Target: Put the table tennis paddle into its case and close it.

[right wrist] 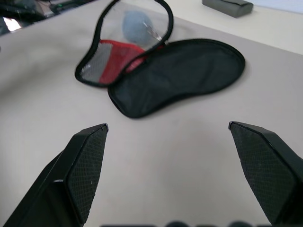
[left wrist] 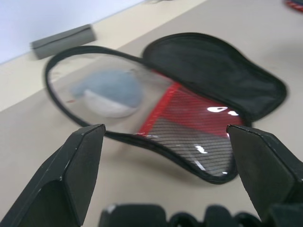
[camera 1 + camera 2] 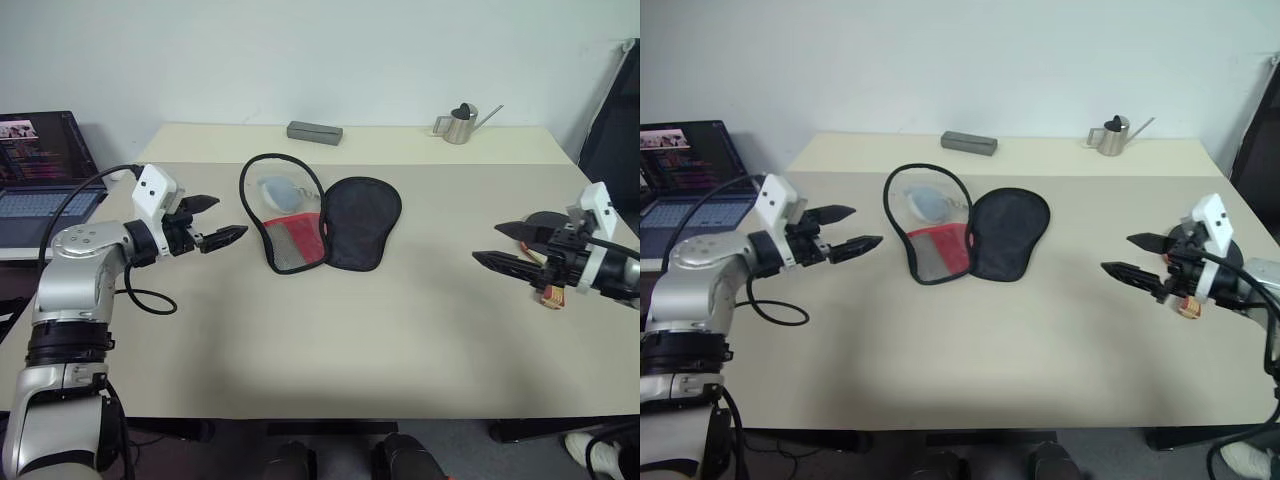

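Case (image 3: 320, 222) lies unzipped and spread flat near the middle of the bench (image 3: 330, 340) in the head views: a clear-and-red half with a mesh lower part on the left, a black half on the right, the two joined along their inner edges. A grey-blue lump (image 3: 279, 190) sits in the clear half. The left tool (image 3: 212, 219) hangs just left of the case, fingers apart and empty, pointing toward it. The right tool (image 3: 505, 245) hangs well to the right of the case, fingers apart and empty, pointing left. The paddle (image 3: 552, 262) lies at the bench's right edge, mostly hidden behind the right tool; its dark blade and the tan handle end peek out. A grey box (image 3: 314, 132) and a metal can (image 3: 460, 124) stand at the far edge; a laptop (image 3: 40, 170) sits off the bench's left side.

Left wrist view: both fingers (image 2: 71, 175) stand wide apart, with the case's clear half, the lump and the red mesh between and beyond them.

Right wrist view: fingers (image 1: 83, 172) stand wide apart over bare bench, the open case beyond.
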Tool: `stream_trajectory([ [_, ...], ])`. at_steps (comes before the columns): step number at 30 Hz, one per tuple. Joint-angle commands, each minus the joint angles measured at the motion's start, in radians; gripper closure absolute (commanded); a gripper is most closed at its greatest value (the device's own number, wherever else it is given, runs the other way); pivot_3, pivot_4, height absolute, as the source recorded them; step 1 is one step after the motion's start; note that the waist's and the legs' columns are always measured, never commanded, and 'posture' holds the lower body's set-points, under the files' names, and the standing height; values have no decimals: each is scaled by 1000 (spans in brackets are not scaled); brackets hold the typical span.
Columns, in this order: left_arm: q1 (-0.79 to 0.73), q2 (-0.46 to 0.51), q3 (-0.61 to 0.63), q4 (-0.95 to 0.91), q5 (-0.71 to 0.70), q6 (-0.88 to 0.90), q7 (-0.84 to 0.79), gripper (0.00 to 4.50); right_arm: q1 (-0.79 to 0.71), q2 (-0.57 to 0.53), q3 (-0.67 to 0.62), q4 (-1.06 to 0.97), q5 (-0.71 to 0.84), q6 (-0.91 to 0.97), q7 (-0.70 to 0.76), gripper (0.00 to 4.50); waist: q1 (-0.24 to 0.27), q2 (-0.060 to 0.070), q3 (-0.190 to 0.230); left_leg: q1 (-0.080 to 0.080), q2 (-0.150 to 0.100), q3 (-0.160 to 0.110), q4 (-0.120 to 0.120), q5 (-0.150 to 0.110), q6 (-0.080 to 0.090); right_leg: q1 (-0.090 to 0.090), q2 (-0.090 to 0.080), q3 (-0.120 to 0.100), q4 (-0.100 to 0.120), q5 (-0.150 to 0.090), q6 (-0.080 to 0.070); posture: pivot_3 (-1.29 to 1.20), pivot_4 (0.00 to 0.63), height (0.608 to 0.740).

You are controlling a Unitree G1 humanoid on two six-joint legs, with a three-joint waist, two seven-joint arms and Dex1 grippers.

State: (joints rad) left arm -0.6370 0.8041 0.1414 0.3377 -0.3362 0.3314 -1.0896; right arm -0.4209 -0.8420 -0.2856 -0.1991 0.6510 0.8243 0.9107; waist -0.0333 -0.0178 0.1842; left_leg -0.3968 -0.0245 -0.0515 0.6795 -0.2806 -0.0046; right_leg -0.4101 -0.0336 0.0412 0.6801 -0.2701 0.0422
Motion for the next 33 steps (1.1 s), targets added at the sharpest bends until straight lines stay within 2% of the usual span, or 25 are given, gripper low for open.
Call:
stream_trajectory([
  [1, 1, 34, 9, -33, -19, -39, -74, 0, -77, 20, 14, 9, 38, 47, -37, 15, 2, 0, 0, 0, 0, 0, 0, 0, 0, 0, 0, 0, 0, 0, 0, 0, 150, 740],
  [8, -57, 31, -21, -19, -12, -29, -144, 0, -253, 120, 117, 104, 44, 209, -153, 15, 3, 0, 0, 0, 0, -1, 0, 0, 0, 0, 0, 0, 0, 0, 0, 0, 150, 740],
  [13, -105, 36, -41, 33, -11, -29, -192, 0, -372, 223, 190, 227, -2, 228, -216, 15, 0, 0, 0, -1, 0, 0, 0, 0, 0, -2, 0, 0, 0, 0, 0, 0, 150, 740],
  [22, -143, 30, -63, 51, 7, -45, -218, 0, -448, 367, 383, 543, -296, -73, -276, 15, 0, 0, 0, -4, 0, 1, 0, 0, 0, -6, 0, 0, 1, 0, 0, 0, 150, 740],
  [27, -160, 20, -73, 64, 14, -53, -220, 0, -491, 443, 369, 689, -359, -169, -301, 15, -2, 0, 0, -5, 0, 2, 0, 0, 0, -8, 0, 0, 1, 0, 0, 0, 150, 740],
  [33, -186, 8, -86, 89, 19, -61, -236, 0, -562, 516, 329, 834, -363, -193, -311, 15, -7, 0, 0, -5, 0, 3, -1, 0, -1, -9, 0, 1, 2, 0, 0, 0, 150, 740],
])
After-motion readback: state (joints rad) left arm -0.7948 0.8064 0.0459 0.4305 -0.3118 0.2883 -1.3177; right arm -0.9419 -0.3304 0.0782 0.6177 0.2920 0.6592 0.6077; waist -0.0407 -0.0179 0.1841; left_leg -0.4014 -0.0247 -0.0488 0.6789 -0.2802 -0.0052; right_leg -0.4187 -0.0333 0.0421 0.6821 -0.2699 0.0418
